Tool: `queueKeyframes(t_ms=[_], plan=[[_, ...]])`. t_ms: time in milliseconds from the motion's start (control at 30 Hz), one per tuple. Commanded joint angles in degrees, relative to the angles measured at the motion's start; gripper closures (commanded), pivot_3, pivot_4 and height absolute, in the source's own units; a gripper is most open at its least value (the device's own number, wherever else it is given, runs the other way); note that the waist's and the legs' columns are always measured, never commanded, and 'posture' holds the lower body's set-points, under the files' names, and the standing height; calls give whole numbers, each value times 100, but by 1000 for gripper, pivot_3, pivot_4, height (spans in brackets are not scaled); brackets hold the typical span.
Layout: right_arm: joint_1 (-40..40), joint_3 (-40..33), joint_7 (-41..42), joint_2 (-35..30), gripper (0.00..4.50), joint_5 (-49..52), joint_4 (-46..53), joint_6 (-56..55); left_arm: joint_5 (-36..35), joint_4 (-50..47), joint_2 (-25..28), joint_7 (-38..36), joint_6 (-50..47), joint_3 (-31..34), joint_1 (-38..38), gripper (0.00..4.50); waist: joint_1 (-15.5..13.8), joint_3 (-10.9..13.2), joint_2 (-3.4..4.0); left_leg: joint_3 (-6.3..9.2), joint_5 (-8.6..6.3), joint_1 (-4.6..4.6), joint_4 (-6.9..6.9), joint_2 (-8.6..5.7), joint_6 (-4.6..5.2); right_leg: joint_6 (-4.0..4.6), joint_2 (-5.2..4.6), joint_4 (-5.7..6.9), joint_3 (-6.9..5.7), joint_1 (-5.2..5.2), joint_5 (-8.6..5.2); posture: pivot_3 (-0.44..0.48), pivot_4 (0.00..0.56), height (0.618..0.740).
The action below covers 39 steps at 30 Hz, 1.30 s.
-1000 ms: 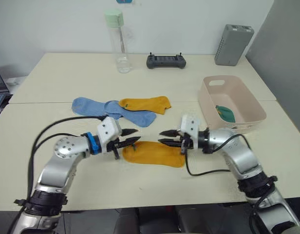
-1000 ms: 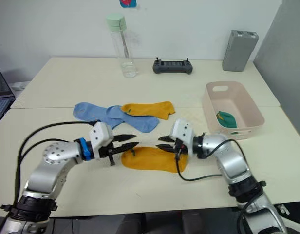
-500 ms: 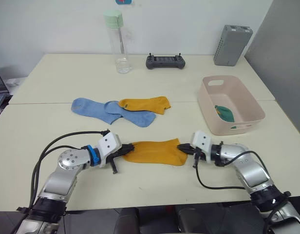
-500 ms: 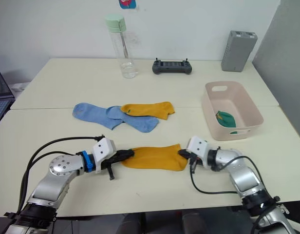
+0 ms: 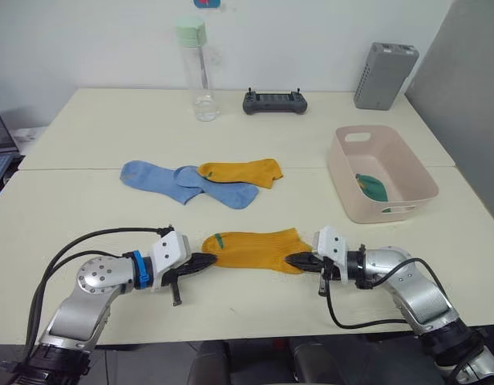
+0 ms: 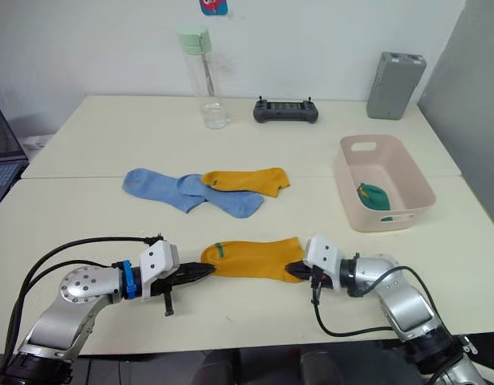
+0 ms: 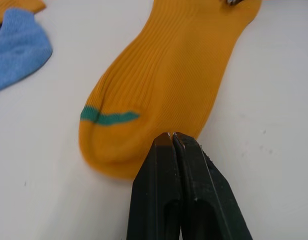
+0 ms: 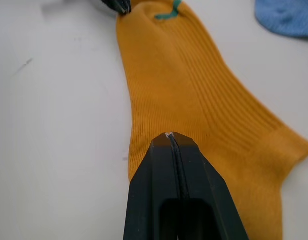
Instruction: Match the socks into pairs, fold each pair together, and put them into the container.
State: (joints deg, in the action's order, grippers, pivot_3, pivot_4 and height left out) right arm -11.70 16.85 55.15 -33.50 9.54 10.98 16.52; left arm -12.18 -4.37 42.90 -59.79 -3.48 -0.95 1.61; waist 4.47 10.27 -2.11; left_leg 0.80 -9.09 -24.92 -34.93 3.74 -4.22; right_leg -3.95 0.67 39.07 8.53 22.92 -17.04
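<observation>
I count two mustard-yellow socks: the near yellow sock and the far yellow sock. There are two light blue socks: the left blue sock and the right blue sock. I see one green sock, one pink container, one clear bottle, one black controller and one grey box, all on one table.
</observation>
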Motion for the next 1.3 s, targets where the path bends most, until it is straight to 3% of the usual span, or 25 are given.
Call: queueKeyframes(t_ms=[33, 133, 267, 300, 367, 733, 800, 1000, 1200, 1300], plan=[[91, -280, 121, -264, 4500, 82, 183, -52, 10, 2, 73, 36, 130, 139, -110, 4469, 3, -2, -2, -1, 0, 1, 0, 1, 0, 0, 0, -2, 1, -3, 0, 0, 150, 740], [187, -534, 135, -450, 4500, 229, 313, -16, -401, -274, 32, 58, -165, 408, -277, 4469, 16, -2, -2, -2, 0, 6, 2, 3, 0, 1, 0, -2, 1, -7, -1, 0, 150, 740], [140, -1313, -459, -116, 4500, 773, 740, 294, -991, -415, -342, 1007, -877, 1271, -80, 4469, 20, -2, -2, 2, 0, 6, 5, 7, 0, 2, 3, 2, -3, -4, -2, 0, 150, 740], [82, -1456, -667, -18, 4320, 787, 775, 340, -1003, -321, -453, 1303, -896, 1487, 21, 4490, 23, -2, -2, 4, 0, 6, 5, 9, 0, 0, 6, 3, -5, -6, -1, 0, 150, 740], [17, -1568, -1003, 141, 3896, 666, 767, 353, -1012, -210, -614, 1663, -921, 1763, 125, 4094, 24, -3, -4, 13, 0, 6, 2, 6, 0, -6, 8, 3, -5, -7, 6, 0, 150, 740], [-71, -1475, -1753, 637, 0, 415, 627, 326, -645, -221, -807, 2040, -640, 1765, -189, 669, 25, -6, -6, 12, -1, 12, 8, 0, -1, -1, 6, -6, -2, -19, 4, 0, 150, 740], [-108, -1412, -1680, 599, 0, 451, 681, 423, -635, -201, -804, 2038, -616, 1750, -73, 14, 21, -6, -6, 11, -1, 12, 7, 0, -1, 3, 6, -6, -1, -19, 2, 0, 150, 740], [-496, -1141, -1586, 428, 0, 360, 773, 730, -19, 9, -801, 1887, -465, 774, 978, 14, -1, -5, -7, 8, 0, 12, 3, -3, -1, -2, 5, -7, 1, -26, 5, 0, 150, 740], [-894, -1069, -1882, 576, 0, 261, 723, 1155, 393, 654, -1380, 2058, -544, -44, 2302, 14, -5, -7, -9, 13, 1, 12, 0, -3, 0, -35, 10, -7, 1, -33, 23, 0, 150, 740], [-1256, -844, -1973, 644, 0, 50, 426, 1327, 276, 696, -1628, 2107, -569, -34, 2482, 14, 40, -7, -8, 15, 0, 7, 3, -3, 0, -31, 13, -8, 1, -30, 24, 0, 150, 740]])
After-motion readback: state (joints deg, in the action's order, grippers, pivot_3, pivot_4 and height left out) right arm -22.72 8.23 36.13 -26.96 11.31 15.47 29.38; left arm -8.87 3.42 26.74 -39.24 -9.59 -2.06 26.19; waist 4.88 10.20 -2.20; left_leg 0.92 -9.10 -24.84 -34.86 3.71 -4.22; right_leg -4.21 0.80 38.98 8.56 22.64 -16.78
